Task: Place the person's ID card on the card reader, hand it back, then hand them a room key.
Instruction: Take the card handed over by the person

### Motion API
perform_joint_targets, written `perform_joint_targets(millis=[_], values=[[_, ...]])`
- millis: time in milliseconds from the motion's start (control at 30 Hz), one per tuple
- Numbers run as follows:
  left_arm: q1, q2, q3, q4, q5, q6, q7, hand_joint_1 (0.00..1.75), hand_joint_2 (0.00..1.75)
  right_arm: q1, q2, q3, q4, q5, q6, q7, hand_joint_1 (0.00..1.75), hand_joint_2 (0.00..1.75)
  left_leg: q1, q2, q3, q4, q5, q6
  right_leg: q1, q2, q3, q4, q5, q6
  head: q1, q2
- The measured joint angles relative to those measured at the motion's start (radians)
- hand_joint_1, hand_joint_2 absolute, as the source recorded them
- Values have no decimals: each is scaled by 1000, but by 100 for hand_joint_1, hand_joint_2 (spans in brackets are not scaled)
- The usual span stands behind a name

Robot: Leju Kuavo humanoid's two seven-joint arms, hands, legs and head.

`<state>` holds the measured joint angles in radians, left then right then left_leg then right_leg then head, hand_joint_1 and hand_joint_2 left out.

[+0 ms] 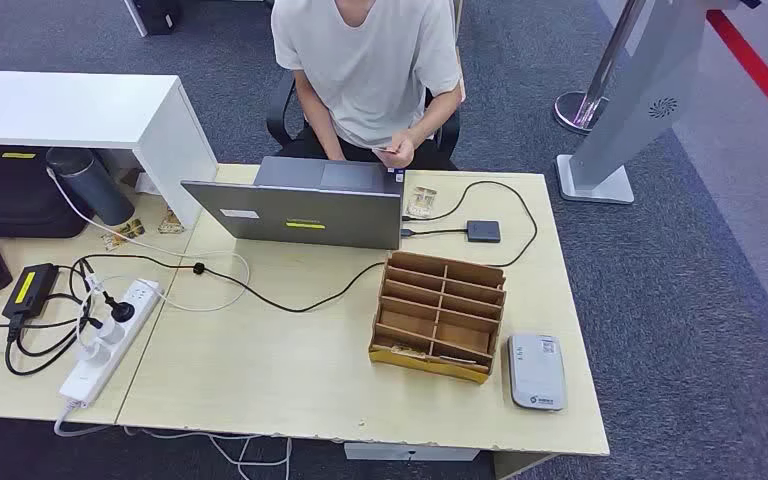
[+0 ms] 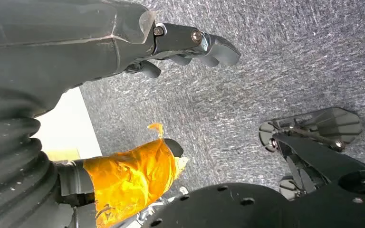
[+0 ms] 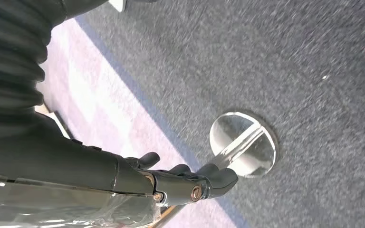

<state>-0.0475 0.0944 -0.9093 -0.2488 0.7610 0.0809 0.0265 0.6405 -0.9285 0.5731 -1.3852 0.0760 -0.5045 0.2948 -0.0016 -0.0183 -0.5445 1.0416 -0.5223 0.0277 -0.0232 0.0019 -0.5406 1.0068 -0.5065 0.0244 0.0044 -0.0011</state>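
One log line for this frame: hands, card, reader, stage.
left hand: empty, over carpet | right hand: empty, over carpet | card: in person's hand | reader: bare, beside organizer | stage: not started

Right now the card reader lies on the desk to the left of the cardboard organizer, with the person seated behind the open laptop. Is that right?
Not quite. The head view shows the card reader lying on the desk to the right of the cardboard organizer, not the left. The rest holds: the person sits behind the open laptop.
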Motion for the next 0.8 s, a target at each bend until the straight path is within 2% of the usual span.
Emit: perform_joint_targets(millis=[133, 233, 533, 800], values=[[-9, 3, -46, 10, 32, 0, 0, 0, 175, 30, -9, -41, -34, 42, -17, 10, 0, 175, 0, 1, 0, 0, 0, 0, 0, 1, 0, 0, 0, 0, 0, 0], [-18, 4, -87, 16, 56, -1, 1, 0, 175, 10, 7, -75, -30, 84, -25, -1, 0, 175, 0, 4, 1, 0, 0, 0, 0, 3, 0, 0, 0, 0, 0, 0], [-34, 4, -177, 29, 107, -13, 14, 0, 175, -86, 125, -254, -33, 261, -10, -55, 0, 175, 0, 4, 2, 0, 0, 0, 0, 3, 1, 0, 1, 0, 0, 0], [-56, 3, -262, 40, 144, -32, 15, 0, 175, -242, 208, -415, -37, 417, 44, -131, 0, 175, 0, 3, 1, 0, 0, 0, 0, 3, 1, 1, 2, 0, 0, 0]])
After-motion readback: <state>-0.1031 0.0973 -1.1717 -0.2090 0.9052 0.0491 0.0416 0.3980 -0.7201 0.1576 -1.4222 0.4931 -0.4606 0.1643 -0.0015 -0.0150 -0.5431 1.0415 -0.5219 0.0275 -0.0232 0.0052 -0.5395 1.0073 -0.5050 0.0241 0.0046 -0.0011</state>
